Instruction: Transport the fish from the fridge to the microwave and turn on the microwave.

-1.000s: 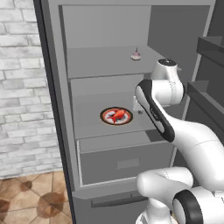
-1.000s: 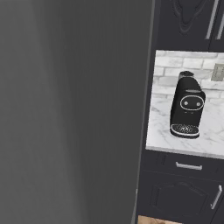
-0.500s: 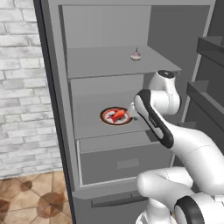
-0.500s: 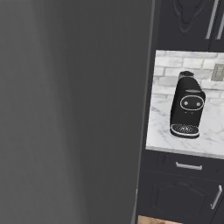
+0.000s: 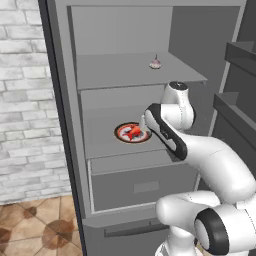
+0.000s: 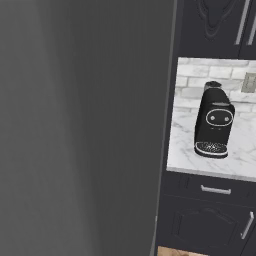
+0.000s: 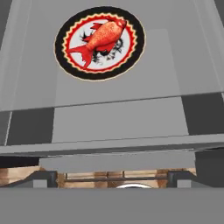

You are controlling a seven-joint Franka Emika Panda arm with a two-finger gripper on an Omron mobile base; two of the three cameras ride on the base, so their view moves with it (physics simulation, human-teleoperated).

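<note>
The fridge point(image 5: 120, 75) stands open, and its grey outer wall point(image 6: 75, 125) fills the left of the right base view. A small red-orange fish point(image 5: 134, 132) lies on a round red-rimmed plate point(image 5: 120, 133) on the middle shelf. From the hand view I look down on the fish point(image 7: 103, 37), which sits in the middle of the plate point(image 7: 70, 65). My gripper point(image 5: 144, 123) is inside the fridge, just right of the plate and slightly above it, apart from the fish. The arm hides its fingers, so I cannot tell how the jaws stand. The microwave is out of view.
A tiny pinkish cupcake-like item point(image 5: 155, 63) sits on the upper shelf. Below the plate's shelf is a pale drawer point(image 5: 145, 182). Door racks point(image 5: 235, 55) jut out at the right. A black coffee machine point(image 6: 214, 120) stands on a marble counter point(image 6: 240, 160) among dark cabinets.
The arm has reached further into the fridge; the hand has moved left and down, closer to the plate. Fish and plate have not moved.
</note>
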